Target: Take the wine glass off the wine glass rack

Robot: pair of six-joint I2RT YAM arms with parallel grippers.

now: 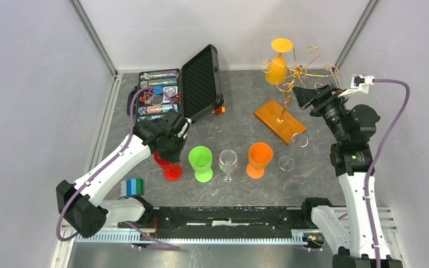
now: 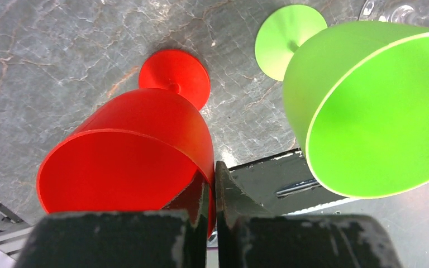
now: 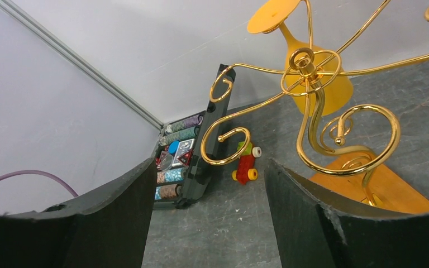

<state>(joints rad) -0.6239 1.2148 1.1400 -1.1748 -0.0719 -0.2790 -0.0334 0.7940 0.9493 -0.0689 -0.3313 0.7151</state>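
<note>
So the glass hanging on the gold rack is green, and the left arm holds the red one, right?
No, the hanging wine glass on the gold rack is yellow, not green, as the top view shows. The left fingers do hold the red wine glass.

My dark grey marbled bench (image 1: pixel 240 125) carries a row across mid-frame: red plastic goblet (image 1: pixel 171 169), green plastic goblet (image 1: pixel 201 162), clear stemmed glass (image 1: pixel 228 163), orange plastic goblet (image 1: pixel 258 158), and a second clear glass (image 1: pixel 286 163). At upper left I see an open black foam-lined case (image 1: pixel 200 81) with a small red-and-yellow toy (image 1: pixel 219 110) beside it. The gold wire wine glass rack (image 1: pixel 279 120) on its wooden base sits right of centre, and a blue-and-green block (image 1: pixel 134 187) is at lower left.
</note>
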